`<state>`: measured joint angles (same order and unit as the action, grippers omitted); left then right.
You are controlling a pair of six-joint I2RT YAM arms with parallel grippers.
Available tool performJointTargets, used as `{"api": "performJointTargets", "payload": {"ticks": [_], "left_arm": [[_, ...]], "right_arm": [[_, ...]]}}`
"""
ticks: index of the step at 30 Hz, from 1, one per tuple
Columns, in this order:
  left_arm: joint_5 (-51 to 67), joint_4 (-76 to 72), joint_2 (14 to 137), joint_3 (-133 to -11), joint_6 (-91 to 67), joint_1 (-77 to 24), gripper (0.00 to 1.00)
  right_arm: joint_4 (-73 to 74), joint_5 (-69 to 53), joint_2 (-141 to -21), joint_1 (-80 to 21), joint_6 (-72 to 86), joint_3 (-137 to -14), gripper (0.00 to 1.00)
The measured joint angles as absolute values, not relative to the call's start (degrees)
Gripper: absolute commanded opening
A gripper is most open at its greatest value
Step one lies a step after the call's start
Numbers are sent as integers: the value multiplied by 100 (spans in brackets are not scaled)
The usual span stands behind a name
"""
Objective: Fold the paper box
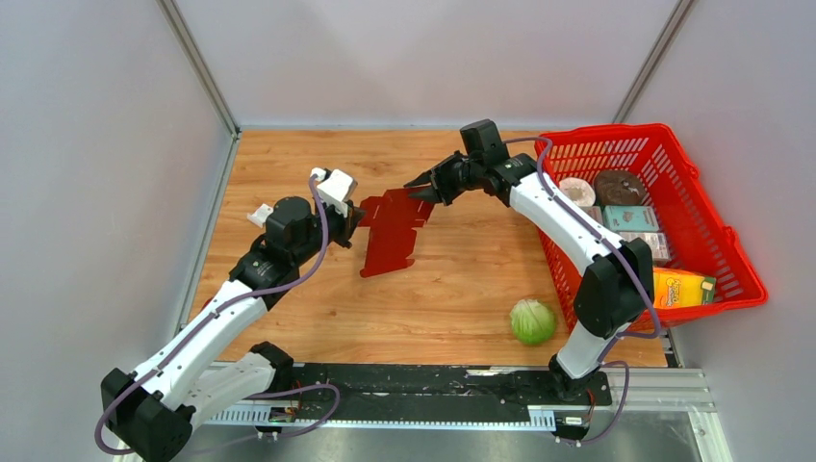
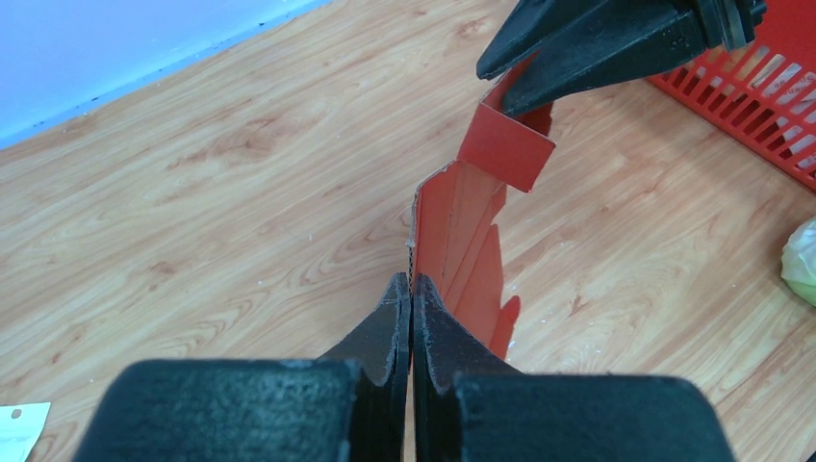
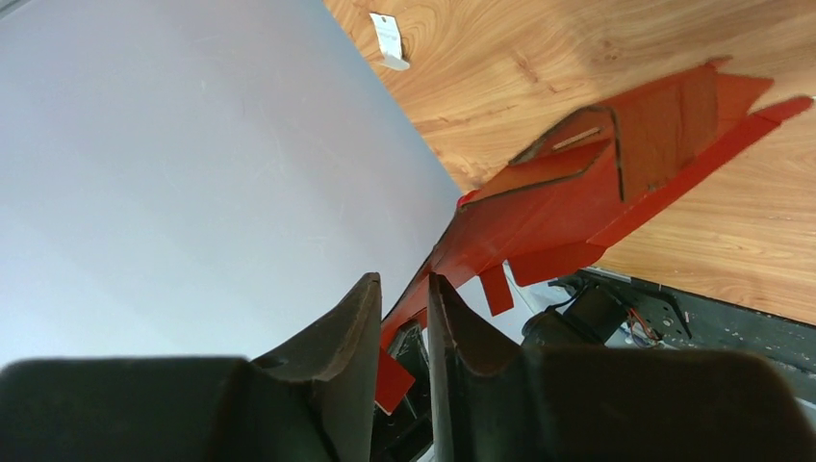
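Here, paper box [image 1: 390, 234] in left jaws, flap [image 2: 505, 144] between right jaws.

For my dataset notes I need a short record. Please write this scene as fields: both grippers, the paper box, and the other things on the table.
left gripper: shut on one edge of the paper box
right gripper: jaws narrowly apart around a flap at the far corner
paper box: blank, held up between the arms, partly folded
basket: red, at the right side, with packaged goods inside
cabbage: green, on the table near the right arm's base
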<state>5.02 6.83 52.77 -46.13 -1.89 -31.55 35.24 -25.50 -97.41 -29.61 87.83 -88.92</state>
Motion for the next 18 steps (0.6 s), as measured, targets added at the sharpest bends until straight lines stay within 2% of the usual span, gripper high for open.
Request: {"api": "performJointTargets", "payload": {"ticks": [5, 9, 10, 11, 13, 14, 17, 18], "left_arm": [[473, 681, 5277, -4613, -165, -3155, 0], [449, 698, 5277, -4604, -180, -3173, 2], [440, 701, 5284, -4600, -217, -3179, 6], [438, 707, 5301, -4595, -272, -3181, 18], [395, 751, 5374, -4589, -482, -3186, 28], [357, 797, 5433, -4589, -607, -3188, 37], [239, 840, 5561, -4530, -965, -3190, 47], [167, 834, 5572, -4440, -1155, -3190, 47]], "right_arm": [[3415, -2585, -9741, -2974, 8886, -8847, 12], [3347, -2576, -9741, -2993, 8995, -8748, 0], [3339, -2565, -9741, -2995, 9017, -8729, 0], [3339, -2547, -9741, -2998, 9050, -8713, 0], [3382, -2467, -9741, -3000, 9085, -8696, 0], [3400, -2403, -9741, -3009, 9085, -8694, 0], [3544, -2115, -9741, -3063, 9083, -8685, 0], [3603, -2038, -9741, -3076, 9083, -8670, 0]]}}
